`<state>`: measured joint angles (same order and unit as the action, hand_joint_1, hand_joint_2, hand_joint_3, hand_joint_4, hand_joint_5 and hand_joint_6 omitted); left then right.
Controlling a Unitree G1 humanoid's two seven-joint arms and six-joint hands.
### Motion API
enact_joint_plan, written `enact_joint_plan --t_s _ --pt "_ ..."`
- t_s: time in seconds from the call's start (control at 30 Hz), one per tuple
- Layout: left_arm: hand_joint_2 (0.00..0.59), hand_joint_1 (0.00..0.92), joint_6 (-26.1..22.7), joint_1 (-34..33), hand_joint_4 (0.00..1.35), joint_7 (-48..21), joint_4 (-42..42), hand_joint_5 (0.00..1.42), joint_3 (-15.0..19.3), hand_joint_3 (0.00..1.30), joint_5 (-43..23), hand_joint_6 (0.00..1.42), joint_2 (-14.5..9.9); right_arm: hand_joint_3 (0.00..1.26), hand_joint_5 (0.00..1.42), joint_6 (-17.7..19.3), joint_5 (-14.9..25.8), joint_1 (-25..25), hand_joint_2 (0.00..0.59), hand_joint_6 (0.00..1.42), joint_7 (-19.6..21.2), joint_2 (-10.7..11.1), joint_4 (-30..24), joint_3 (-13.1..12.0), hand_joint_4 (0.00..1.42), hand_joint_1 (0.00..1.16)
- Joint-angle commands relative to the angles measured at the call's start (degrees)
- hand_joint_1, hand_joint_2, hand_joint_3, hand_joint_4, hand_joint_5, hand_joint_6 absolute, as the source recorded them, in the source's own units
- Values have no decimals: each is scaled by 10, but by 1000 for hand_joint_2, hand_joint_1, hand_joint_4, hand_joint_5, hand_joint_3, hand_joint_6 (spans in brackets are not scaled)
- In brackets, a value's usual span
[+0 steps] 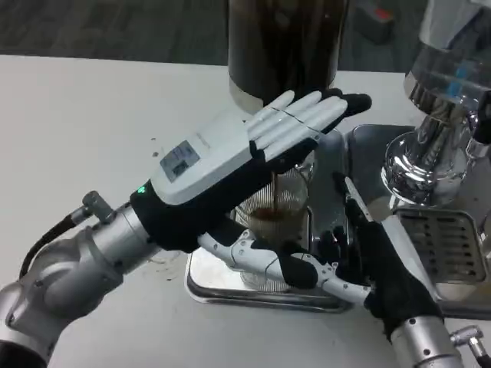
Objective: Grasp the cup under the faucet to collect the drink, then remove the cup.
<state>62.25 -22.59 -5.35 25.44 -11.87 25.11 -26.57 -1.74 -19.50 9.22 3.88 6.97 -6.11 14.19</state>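
A clear ribbed cup [270, 224] stands on the metal drip tray [222, 287] under the faucet of a dark drink dispenser [282, 46]. A thin brown stream [275, 192] falls into it, and brown drink lies in the cup. My left hand [230, 157] reaches over the cup with its fingers [307, 115] stretched flat against the dispenser's front, hiding the faucet; its thumb [253, 257] runs low across the cup's front. My right hand [360, 253] is at the cup's right side, open, fingers upright along the wall.
A chrome machine [430, 153] with a grated tray [449, 241] stands close at the right. The dispenser blocks the back. Bare white table [84, 115] stretches to the left.
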Motion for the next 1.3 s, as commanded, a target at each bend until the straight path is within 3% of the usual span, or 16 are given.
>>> enact_joint_plan --t_s 0.03,0.87,1.3 --pt "75 0 -7 8 0 -7 -2 21 -2 0 9 0 -10 0 0 17 4 -17 205 0 -9 -4 13 5 0 687" --pt "78 0 -22 15 0 -1 -18 38 10 0 2 0 -12 0 0 33 9 -56 211 2 -10 -26 64 10 0 680" --pt "80 0 -53 53 0 63 -78 79 111 0 -4 0 -16 0 0 41 12 -62 220 4 -10 -23 78 10 0 672"
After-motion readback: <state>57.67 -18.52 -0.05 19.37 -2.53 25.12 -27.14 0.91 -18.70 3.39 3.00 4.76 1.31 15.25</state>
